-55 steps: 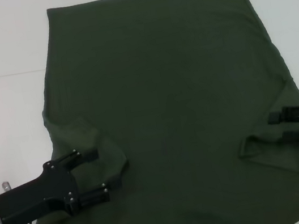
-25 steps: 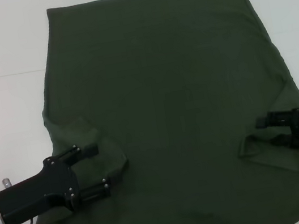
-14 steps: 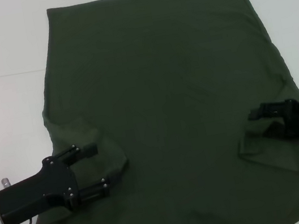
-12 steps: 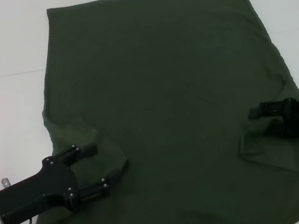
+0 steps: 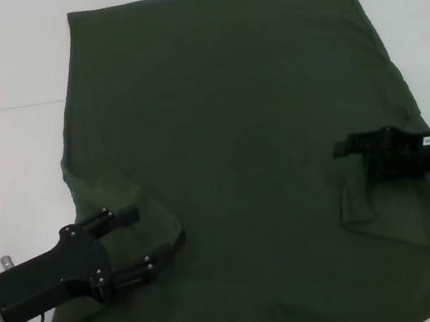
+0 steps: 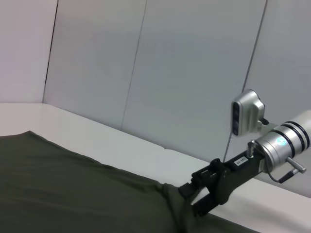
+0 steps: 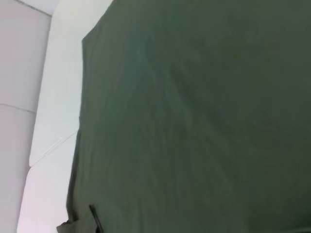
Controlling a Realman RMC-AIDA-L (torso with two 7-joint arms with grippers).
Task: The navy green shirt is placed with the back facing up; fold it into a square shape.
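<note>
The navy green shirt (image 5: pixel 231 109) lies spread flat on the white table, both sleeves folded in onto the body. My left gripper (image 5: pixel 136 243) hovers at the near left, open, with its fingers either side of the folded left sleeve (image 5: pixel 155 225). Over the shirt's right side hovers my right gripper (image 5: pixel 357 162), fingers apart, just beyond the folded right sleeve (image 5: pixel 358 203). The left wrist view shows the shirt (image 6: pixel 73 194) and, far off, the right gripper (image 6: pixel 193 199) open at the cloth's raised edge. Cloth (image 7: pixel 194 121) fills the right wrist view.
Bare white table (image 5: pixel 9 162) surrounds the shirt on the left, right and far sides. A grey panelled wall (image 6: pixel 146 73) stands behind the table. The shirt's near hem runs close to the table's front edge.
My right gripper has moved left and a little farther away, from the shirt's right edge onto the cloth. The right sleeve fold looks narrower. The left gripper has barely moved.
</note>
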